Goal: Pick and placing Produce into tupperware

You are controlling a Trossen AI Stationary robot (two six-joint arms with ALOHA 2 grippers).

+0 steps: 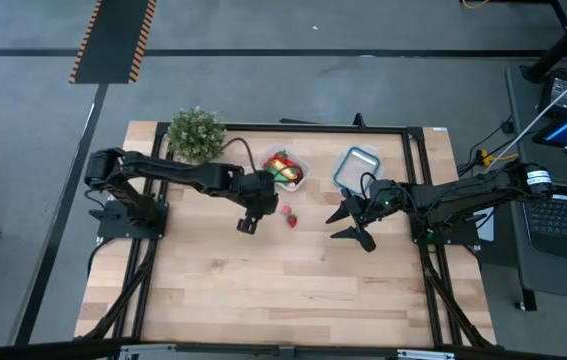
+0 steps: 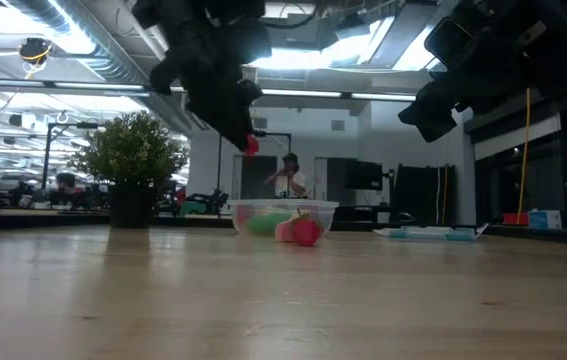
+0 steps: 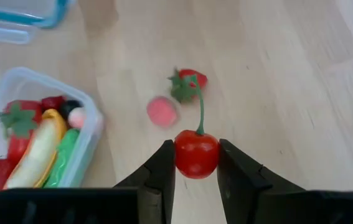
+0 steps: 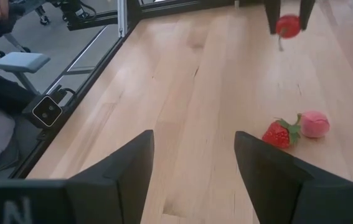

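Right now my left gripper (image 3: pixel 196 163) is clamped on a small red cherry (image 3: pixel 196 154), its green stem (image 3: pixel 199 107) sticking out past the fingertips. In the low view the cherry hangs well above the table, short of the tupperware (image 1: pixel 288 169), which sits near the far edge beside the potted plant (image 1: pixel 196 132). That container already holds a banana (image 3: pixel 36 153), a green piece (image 3: pixel 61 163) and some red pieces.

What worries me most is the grip. The cherry is round and smooth, and the fingers pinch it only at its widest part. A quick swing toward the container could squeeze it out, and it would bounce and roll across the wood.

The second risk is the drop. The container looks fairly full on the banana side, so I judge that a release too high or too near the rim could send the cherry off the pile and back onto the table.

A strawberry (image 3: pixel 188 81) and a pink ball (image 3: pixel 162 112) lie loose on the table just beside each other, near the container; a low pass could knock them away.

My right gripper (image 1: pixel 351 222) waits with its jaws open and empty, close to the blue-rimmed lid (image 1: pixel 355 166), which it could nudge if it drifts.
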